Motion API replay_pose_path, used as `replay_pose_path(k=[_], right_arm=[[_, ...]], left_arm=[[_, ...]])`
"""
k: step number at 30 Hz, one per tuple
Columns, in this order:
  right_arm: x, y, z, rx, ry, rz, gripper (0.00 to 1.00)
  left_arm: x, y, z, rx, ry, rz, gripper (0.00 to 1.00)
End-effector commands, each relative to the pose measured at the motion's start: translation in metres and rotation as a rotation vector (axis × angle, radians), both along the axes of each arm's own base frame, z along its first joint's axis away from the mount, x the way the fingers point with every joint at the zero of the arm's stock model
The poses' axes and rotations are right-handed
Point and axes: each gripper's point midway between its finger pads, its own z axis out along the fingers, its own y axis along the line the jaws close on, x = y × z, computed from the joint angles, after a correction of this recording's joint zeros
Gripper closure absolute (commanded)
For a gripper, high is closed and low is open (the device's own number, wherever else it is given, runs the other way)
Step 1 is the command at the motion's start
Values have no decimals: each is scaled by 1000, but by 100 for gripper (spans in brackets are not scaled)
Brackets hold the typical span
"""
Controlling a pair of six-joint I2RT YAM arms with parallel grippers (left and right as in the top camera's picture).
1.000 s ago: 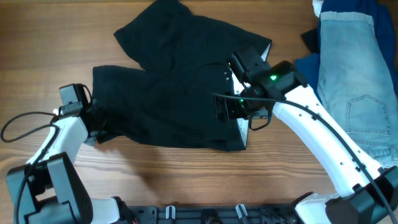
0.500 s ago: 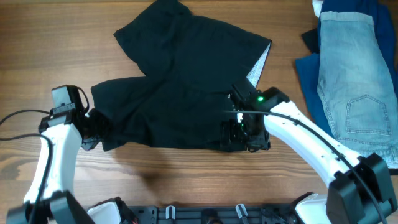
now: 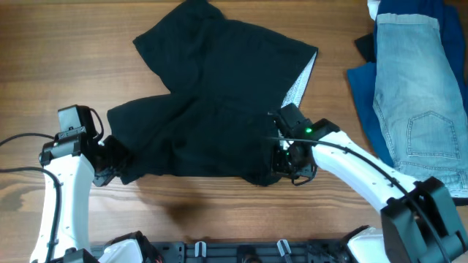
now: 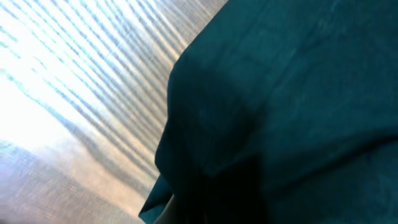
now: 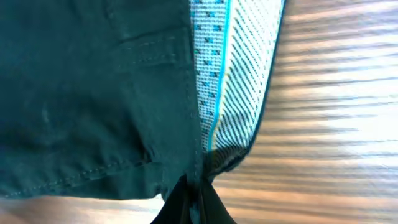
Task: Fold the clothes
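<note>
The right gripper (image 3: pixel 278 166) pinches the black shorts (image 3: pixel 212 95) at 5 o'clock. The left gripper (image 3: pixel 117 159) is at their 8 o'clock edge; it holds that edge raised.

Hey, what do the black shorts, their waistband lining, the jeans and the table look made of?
The black shorts: matte woven cloth, probably cotton twill, with stitched seams and soft creases.
The waistband lining: thin pale woven fabric printed with stripes, dots and a turquoise line.
The jeans: faded light-blue denim with a stitched pocket.
The table: wood or wood-look laminate, with streaky grain and semi-gloss glare.
</note>
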Motion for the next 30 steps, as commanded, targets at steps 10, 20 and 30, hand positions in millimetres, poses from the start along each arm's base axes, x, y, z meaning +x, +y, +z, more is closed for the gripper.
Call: replay_pose_path(k=[10,20,30], right_arm=[[42,-121,168,93,-377,-230,96],[-9,-50,148,233,-227,72,22],[-74,74,14,266,66,425,20]], left_arm=[[8,3,128,106,-289,-31,96],[-9,-12,188,150,-532,-63,96],[24,-3,145,92,-351,-63,96]])
